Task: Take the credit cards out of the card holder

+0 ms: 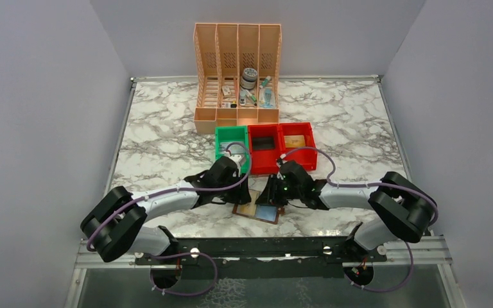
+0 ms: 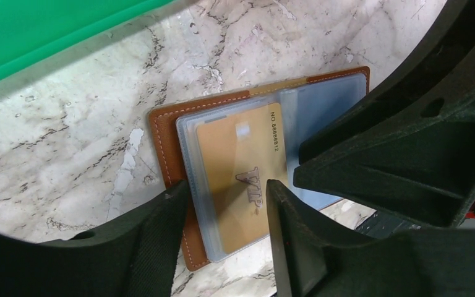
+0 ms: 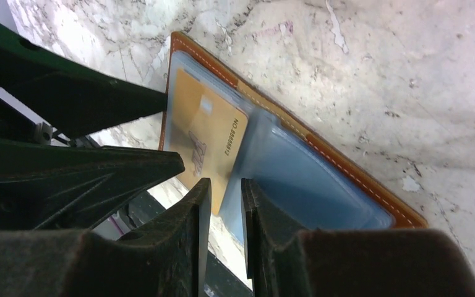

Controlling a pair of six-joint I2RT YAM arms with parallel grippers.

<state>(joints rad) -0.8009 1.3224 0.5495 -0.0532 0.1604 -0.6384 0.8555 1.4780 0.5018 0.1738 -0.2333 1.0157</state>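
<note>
Left tool [image 2: 227,185] low over card holder [image 2: 164,142]

Left tool [image 2: 227,201] and right tool [image 3: 226,195] crowd the card holder [image 1: 257,211].

This was a robot lab's test cell: plain grey walls [image 1: 38,96] boxed in a marble-patterned desk [image 1: 167,128], with two robot arms [image 1: 167,199] bolted to a metal rail [image 1: 263,247] at its near edge. A peach file organiser [image 1: 237,70] and plastic bins [image 1: 264,168] stood on it.
</note>
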